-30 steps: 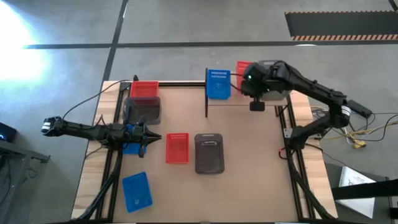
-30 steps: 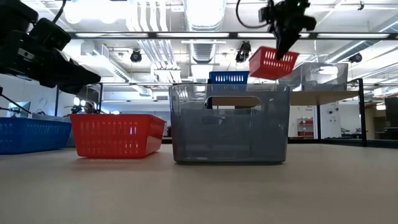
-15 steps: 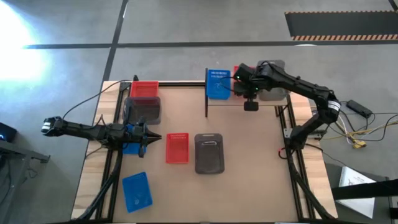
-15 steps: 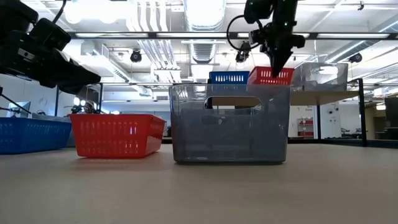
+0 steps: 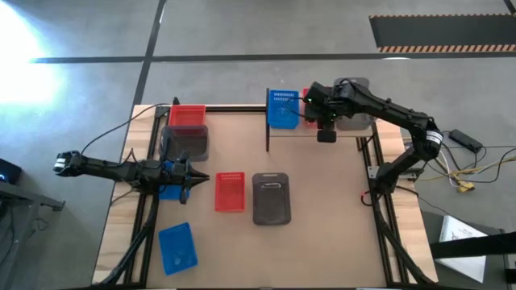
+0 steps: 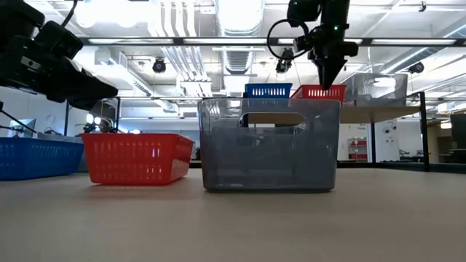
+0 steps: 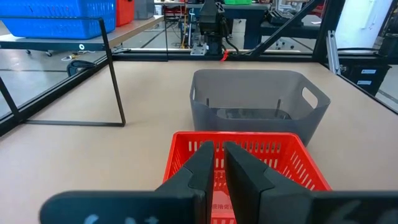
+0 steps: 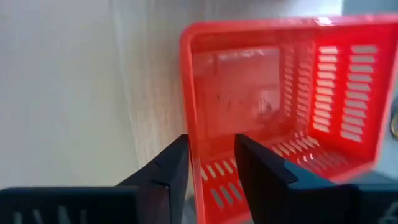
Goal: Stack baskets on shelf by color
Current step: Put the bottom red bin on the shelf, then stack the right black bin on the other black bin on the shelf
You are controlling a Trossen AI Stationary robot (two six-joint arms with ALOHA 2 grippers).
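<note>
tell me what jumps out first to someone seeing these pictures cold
The right gripper is up at the shelf, its jaws astride the wall of a red basket that sits beside a blue basket. Mid-table, a grey basket and another red basket sit side by side, and the left gripper waits beside them.
</note>
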